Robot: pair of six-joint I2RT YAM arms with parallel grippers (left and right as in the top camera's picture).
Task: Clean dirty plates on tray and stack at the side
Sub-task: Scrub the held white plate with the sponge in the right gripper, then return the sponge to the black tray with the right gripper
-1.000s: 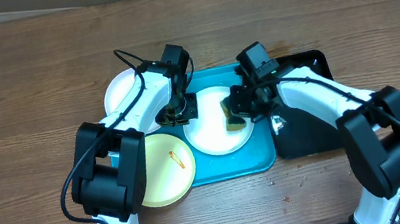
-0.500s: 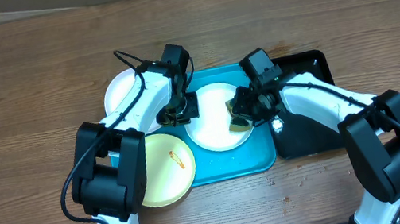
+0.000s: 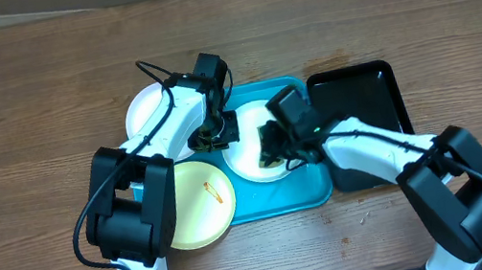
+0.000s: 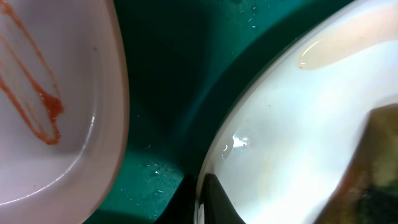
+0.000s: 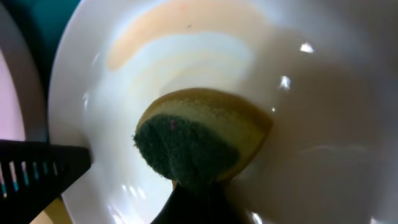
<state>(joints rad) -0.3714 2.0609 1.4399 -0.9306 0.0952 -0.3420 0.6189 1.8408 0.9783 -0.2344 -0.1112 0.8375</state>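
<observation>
A white plate [image 3: 251, 164] lies on the turquoise tray [image 3: 314, 196]. My left gripper [image 3: 213, 140] is shut on this plate's left rim; in the left wrist view the left gripper [image 4: 200, 186] pinches the rim of the white plate [image 4: 298, 124]. My right gripper [image 3: 272, 149] is shut on a yellow-and-green sponge [image 5: 193, 137], which presses on the white plate [image 5: 311, 93] near a faint orange smear [image 5: 168, 25]. A yellow-green plate [image 3: 197, 210] with an orange smear overlaps the tray's front left edge. Another white plate [image 3: 146, 116] sits at the tray's back left.
A glossy black tray [image 3: 363, 106] lies right of the turquoise tray, partly under my right arm. In the left wrist view a pale plate [image 4: 56, 106] with a red smear lies left of the held plate, with wet tray floor [image 4: 168, 81] between them.
My right gripper has dragged the sponge from the plate's right rim leftwards to its middle. The left gripper has stayed on the rim.
</observation>
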